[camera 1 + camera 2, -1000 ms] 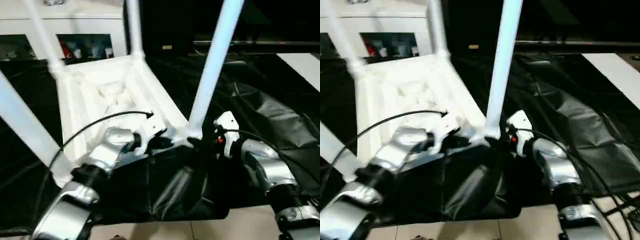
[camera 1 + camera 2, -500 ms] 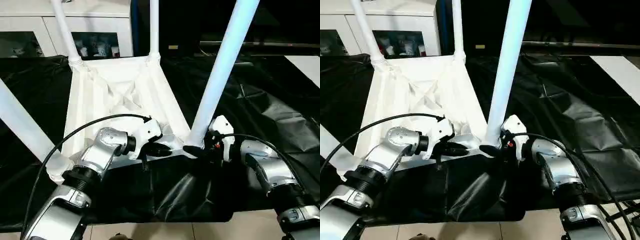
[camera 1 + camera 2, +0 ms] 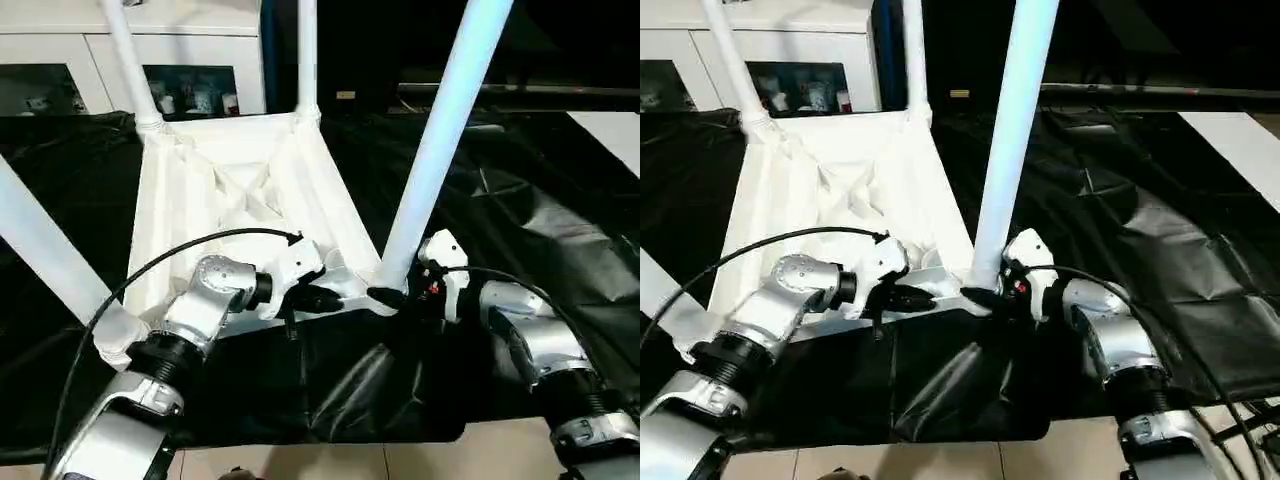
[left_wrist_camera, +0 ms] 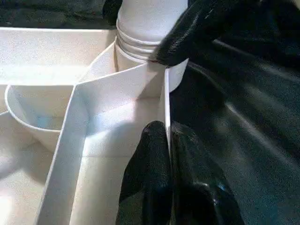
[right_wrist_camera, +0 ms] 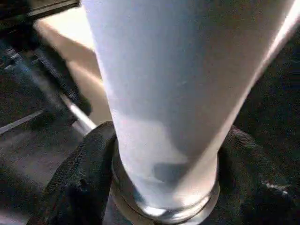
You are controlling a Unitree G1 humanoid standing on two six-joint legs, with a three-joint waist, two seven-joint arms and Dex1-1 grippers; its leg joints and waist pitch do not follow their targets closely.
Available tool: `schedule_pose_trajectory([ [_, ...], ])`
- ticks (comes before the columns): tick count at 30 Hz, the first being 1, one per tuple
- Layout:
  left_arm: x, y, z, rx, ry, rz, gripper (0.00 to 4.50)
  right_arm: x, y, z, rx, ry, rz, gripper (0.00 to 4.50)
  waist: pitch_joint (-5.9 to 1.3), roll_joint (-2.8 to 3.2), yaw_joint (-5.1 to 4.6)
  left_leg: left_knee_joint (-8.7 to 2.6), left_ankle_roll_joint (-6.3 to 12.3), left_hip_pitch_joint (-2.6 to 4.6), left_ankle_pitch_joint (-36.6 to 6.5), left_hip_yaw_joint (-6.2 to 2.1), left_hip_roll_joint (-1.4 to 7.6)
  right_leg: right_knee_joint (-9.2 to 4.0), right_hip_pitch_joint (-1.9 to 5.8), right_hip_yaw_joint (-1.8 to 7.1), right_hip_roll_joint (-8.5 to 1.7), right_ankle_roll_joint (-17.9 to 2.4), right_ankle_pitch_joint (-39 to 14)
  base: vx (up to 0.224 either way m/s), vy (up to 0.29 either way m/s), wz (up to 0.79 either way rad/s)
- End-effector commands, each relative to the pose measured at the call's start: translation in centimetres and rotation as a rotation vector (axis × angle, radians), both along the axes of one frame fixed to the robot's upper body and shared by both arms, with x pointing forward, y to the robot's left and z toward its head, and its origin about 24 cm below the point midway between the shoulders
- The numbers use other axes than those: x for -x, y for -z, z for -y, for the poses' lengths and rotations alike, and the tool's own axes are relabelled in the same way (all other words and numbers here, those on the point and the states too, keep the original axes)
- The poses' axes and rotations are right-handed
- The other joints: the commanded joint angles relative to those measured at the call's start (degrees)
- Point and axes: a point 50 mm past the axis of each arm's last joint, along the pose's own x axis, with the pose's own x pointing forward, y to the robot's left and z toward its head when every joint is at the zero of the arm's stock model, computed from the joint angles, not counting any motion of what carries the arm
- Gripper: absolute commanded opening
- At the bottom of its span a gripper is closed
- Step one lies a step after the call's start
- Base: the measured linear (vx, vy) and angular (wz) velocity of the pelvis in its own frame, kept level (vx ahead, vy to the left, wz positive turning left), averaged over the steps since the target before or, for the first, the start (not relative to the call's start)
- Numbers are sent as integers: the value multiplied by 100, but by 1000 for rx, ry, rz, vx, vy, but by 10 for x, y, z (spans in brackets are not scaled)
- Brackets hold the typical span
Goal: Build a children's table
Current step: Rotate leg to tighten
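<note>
Closing in by a little since a second ago, the right gripper (image 3: pixel 975 297) now has its two black fingers (image 5: pixel 82 185) on either side of the near right leg (image 3: pixel 432 160), at the flared foot where it meets its socket; they hug the tube, and this looks like a hold on it. The tabletop has also swung a little, its far end to the right, and both grippers have shifted slightly. The left gripper (image 4: pixel 166 140) is pinched shut on the thin rim wall of the tabletop (image 3: pixel 240 180), just beside that corner, steadying it.

The tabletop lies upside down on the black cloth (image 3: pixel 1160 230), ribs up, with four legs standing out of its corner sockets, two of them far back.

The step in hand appears to be seating this leg. To do it well, I would keep the left pinch firm so the corner cannot slide, hold the leg in line with the socket, and press or twist straight down.

Everything white is smooth moulded plastic: thin ribs, rounded cups, a round tapering tube with ridges at its base. The cloth is glossy and creased.
</note>
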Motion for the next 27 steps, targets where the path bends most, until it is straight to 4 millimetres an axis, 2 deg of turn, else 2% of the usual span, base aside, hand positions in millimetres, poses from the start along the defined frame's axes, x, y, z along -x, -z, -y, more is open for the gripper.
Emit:
schedule_pose_trajectory([
  [1, -4, 6, 17, 20, -82, -15, 0, 1, 24, -6, 49, 143, -75, 272, -342, -61, -26, -357, 241, 87, -1308, -73, 165, -365, 246, 222, -308, -1181, -1682, 0, 0, 0],
  [2, -6, 8, 20, 17, -123, -15, 0, -2, 26, -7, 42, 213, -81, 272, -328, -58, -46, -367, 169, 104, -1409, -73, 153, -403, 218, 220, -301, -1115, -1908, 0, 0, 0],
  [3, -10, 12, 28, 7, -210, -15, 0, -6, 32, -9, 29, 359, -102, 272, -312, -56, -78, -384, 99, 99, -1528, -80, 141, -432, 215, 219, -299, -1017, -2178, 0, 0, 0],
  [4, -13, 14, 35, 3, -264, -14, 0, -9, 35, -12, 3, 460, -122, 272, -309, -33, -89, -395, -33, 147, -1734, -105, 147, -466, 196, 206, -313, -932, -2489, 0, 0, 0],
  [5, -14, 15, 42, -2, -314, -12, 0, -11, 38, -16, -25, 554, -145, 272, -299, -57, -127, -395, -47, 144, -1837, -101, 129, -488, 185, 194, -292, -881, -2637, 0, 0, 0],
  [7, -15, 15, 52, -6, -342, -1, 0, -14, 40, -23, -33, 625, -150, 272, -305, -48, -126, -376, -47, 207, -2037, -113, 114, -567, 141, 180, -312, -735, -3009, 0, 0, 0],
  [8, -15, 14, 58, -7, -352, 6, 0, -15, 40, -27, -28, 650, -144, 272, -308, -50, -137, -380, -3, 174, -2038, -123, 106, -580, 155, 176, -313, -675, -3081, 0, 0, 0],
  [9, -15, 14, 63, -8, -346, 17, 0, -16, 39, -32, -17, 642, -132, 272, -312, -26, -135, -392, 8, 174, -2045, -134, 108, -594, 155, 162, -302, -610, -3082, 0, 0, 0],
  [11, -13, 14, 68, -12, -319, 33, 0, -17, 37, -38, -13, 604, -113, 272, -313, -39, -150, -404, 21, 163, -2135, -143, 111, -605, 156, 147, -290, -549, -3048, 0, 0, 0],
  [15, -12, 13, 68, -19, -281, 59, 0, -20, 30, -43, -83, 582, -91, 272, -323, -42, -159, -415, 96, 132, -2142, -141, 115, -590, 162, 166, -295, -586, -2860, 0, 0, 0],
  [16, -13, 13, 67, -18, -276, 63, 0, -22, 28, -43, -99, 584, -82, 327, -323, -42, -160, -413, 107, 128, -2132, -140, 114, -587, 166, 167, -296, -598, -2840, 0, 0, 0],
  [17, -13, 13, 67, -18, -273, 65, 0, -22, 27, -42, -105, 586, -75, 341, -317, -48, -156, -415, 118, 128, -2130, -139, 114, -589, 160, 167, -301, -612, -2865, 0, 0, 0],
  [19, -14, 12, 62, -13, -262, 70, 0, -25, 18, -40, -132, 564, -30, 347, -315, -62, -158, -415, 136, 128, -2158, -141, 112, -598, 160, 163, -309, -602, -2945, 0, 0, 0],
  [22, -13, 10, 53, -3, -220, 78, 0, -28, 6, -34, -151, 494, 14, 373, -333, -74, -160, -423, 179, 82, -2014, -153, 117, -578, 201, 162, -319, -583, -2902, 0, 0, 0],
  [24, -13, 10, 46, -11, -186, 76, 0, -27, -1, -29, -168, 391, 11, 383, -350, -72, -143, -405, 267, 55, -1786, -130, 125, -536, 205, 186, -313, -680, -2546, 0, 0, 0],
  [26, -11, 9, 39, -13, -139, 68, 0, -22, -7, -24, -152, 268, 11, 383, -343, -84, -136, -401, 344, 30, -1687, -116, 125, -518, 223, 188, -300, -739, -2400, 0, 0, 0],
  [27, -11, 7, 35, -12, -118, 63, 0, -19, -7, -20, -127, 204, 5, 383, -339, -69, -127, -404, 357, 29, -1623, -120, 135, -500, 235, 186, -299, -789, -2336, 0, 0, 0],
])
